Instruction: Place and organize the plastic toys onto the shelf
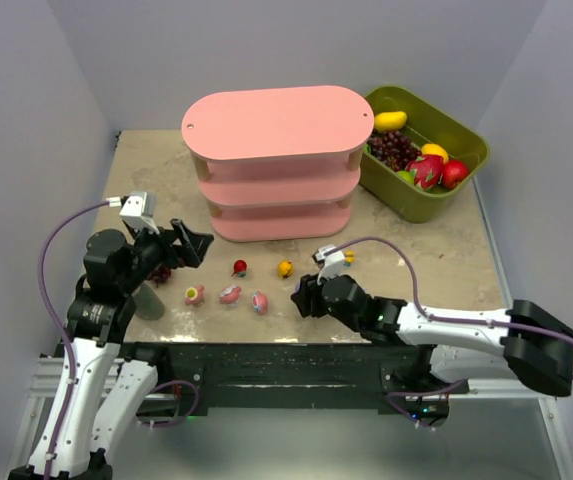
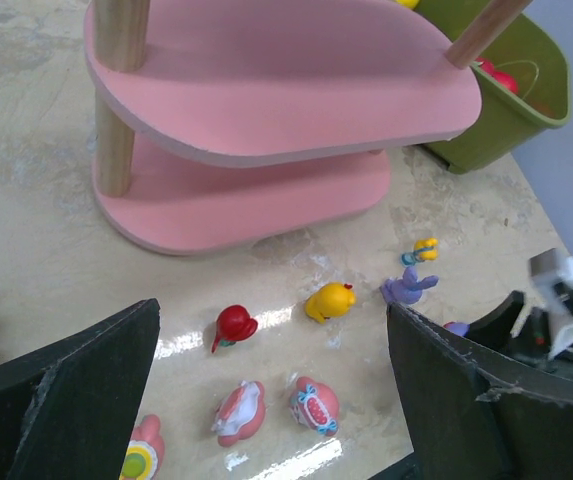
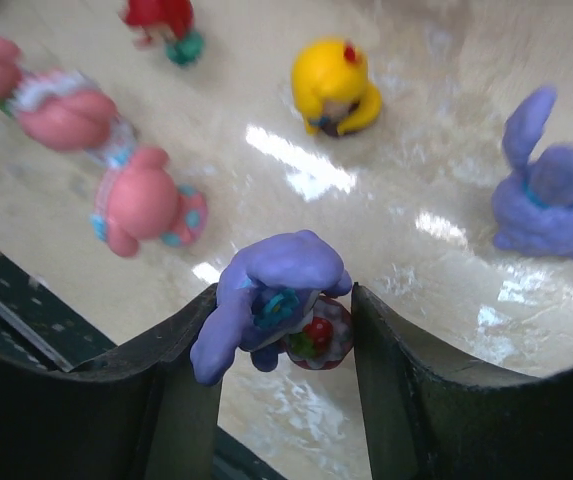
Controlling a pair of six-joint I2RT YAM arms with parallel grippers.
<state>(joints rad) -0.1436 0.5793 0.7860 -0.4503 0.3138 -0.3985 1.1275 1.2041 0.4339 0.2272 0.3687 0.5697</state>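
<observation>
Over on the left, the left gripper (image 2: 273, 308) hangs above the beige mottled table (image 1: 146, 170). Its two dark fingers (image 2: 66, 390) are spread wide with nothing between them. The loose toys lie below and ahead of it, and none touches it. Under that arm sits a dark red lump (image 1: 161, 272), too shadowed to make out.

Moving right along the table, in front of the pink three-tier shelf with rounded boards (image 1: 276, 125) and apart from it, I count three pink-and-white plastic figurines (image 1: 230, 294) in a loose row. Behind them are one small red plastic figurine (image 1: 239, 267), one yellow-orange plastic figurine (image 1: 285, 268) and one tiny yellow-and-blue plastic figurine (image 2: 424, 250).

Further right, the right gripper (image 3: 284, 295) is closed on a purple-blue long-eared plastic bunny (image 3: 276, 265). The bunny's body is pinched between the two dark fingers and its ears tip down to the left. I cannot tell whether it touches the table. A second purple plastic bunny (image 3: 546, 190) stands on the table near that gripper, clear of the fingers. That makes two purple ones that I can count. From overhead both are hidden under the right wrist.

At the far right, an olive-green rectangular plastic bin (image 1: 466, 135) sits just beside the shelf, holding fake fruit that is partly cut off by its wall.
</observation>
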